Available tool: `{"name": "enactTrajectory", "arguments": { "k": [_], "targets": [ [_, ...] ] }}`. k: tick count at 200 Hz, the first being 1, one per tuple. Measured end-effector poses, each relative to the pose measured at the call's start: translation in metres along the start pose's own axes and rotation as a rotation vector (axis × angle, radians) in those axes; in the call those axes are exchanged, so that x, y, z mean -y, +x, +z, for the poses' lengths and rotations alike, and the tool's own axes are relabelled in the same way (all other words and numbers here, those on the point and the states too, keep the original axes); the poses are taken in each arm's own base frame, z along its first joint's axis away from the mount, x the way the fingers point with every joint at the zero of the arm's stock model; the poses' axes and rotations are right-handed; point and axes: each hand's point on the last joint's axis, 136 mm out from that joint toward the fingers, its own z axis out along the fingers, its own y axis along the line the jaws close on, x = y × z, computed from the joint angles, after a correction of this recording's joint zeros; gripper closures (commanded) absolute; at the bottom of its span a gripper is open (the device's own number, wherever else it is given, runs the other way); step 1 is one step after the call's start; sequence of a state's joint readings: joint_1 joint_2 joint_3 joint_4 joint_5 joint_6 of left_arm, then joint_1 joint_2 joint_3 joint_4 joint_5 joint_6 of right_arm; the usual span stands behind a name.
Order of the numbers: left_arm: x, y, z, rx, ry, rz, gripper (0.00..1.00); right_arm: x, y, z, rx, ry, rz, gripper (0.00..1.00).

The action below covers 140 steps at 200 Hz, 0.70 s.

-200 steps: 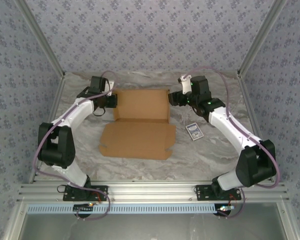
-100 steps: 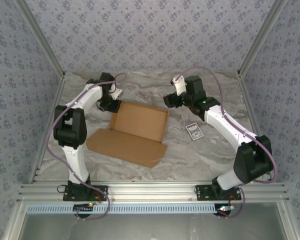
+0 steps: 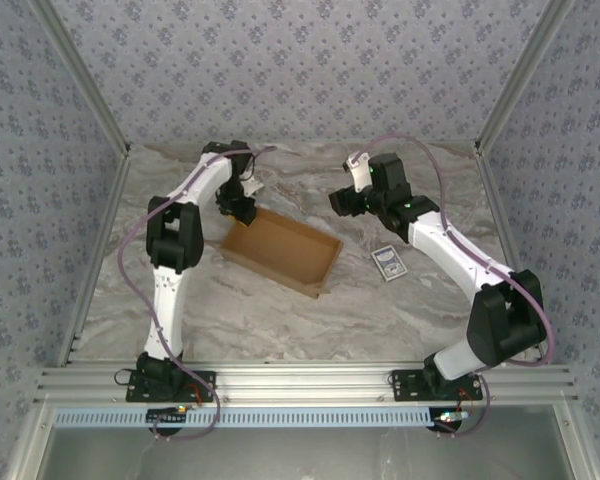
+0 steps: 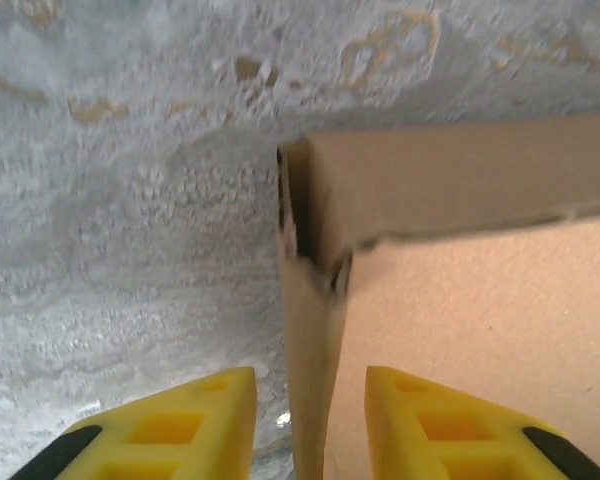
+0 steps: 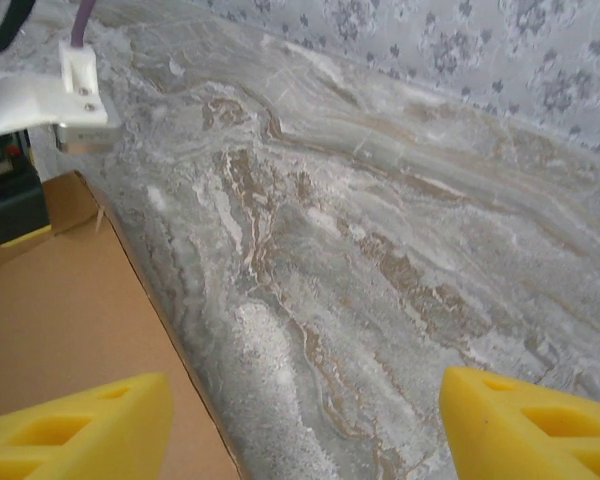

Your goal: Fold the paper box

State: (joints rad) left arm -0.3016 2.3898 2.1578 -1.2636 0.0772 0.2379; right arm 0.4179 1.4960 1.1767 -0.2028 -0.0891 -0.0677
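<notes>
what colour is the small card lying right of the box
Dark, bluish, with a white border; the small card shows best in the top external view.

In the left wrist view, the paper box (image 4: 460,330) is running off the right and bottom edges, and the left pincer (image 4: 310,400), straddling its corner wall, is being cropped below. From above, the small card (image 3: 388,263) right of the paper box is showing a face too small to read. The right pincer (image 5: 305,400), near the paper box's edge, is being cropped to its fingertips.
</notes>
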Motion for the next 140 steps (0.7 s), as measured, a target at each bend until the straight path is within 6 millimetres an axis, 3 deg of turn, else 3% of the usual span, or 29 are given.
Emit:
{"name": "enactTrajectory", "arguments": {
  "k": [38,76,110,140],
  "targets": [
    [0.003,-0.028,-0.041,0.122,0.001,0.018,0.47,-0.010,0.027,0.016,-0.072,-0.027,0.022,0.28],
    [-0.001,-0.053,-0.091,0.278,-0.024,0.025,0.44,-0.038,0.067,0.057,-0.206,-0.120,0.011,0.29],
    [-0.013,-0.051,-0.131,0.393,-0.037,-0.043,0.44,-0.054,0.090,0.094,-0.305,-0.190,-0.001,0.30],
    [-0.031,-0.026,-0.182,0.538,-0.068,-0.128,0.43,-0.070,0.086,0.117,-0.335,-0.215,-0.037,0.31]
  ]
}}
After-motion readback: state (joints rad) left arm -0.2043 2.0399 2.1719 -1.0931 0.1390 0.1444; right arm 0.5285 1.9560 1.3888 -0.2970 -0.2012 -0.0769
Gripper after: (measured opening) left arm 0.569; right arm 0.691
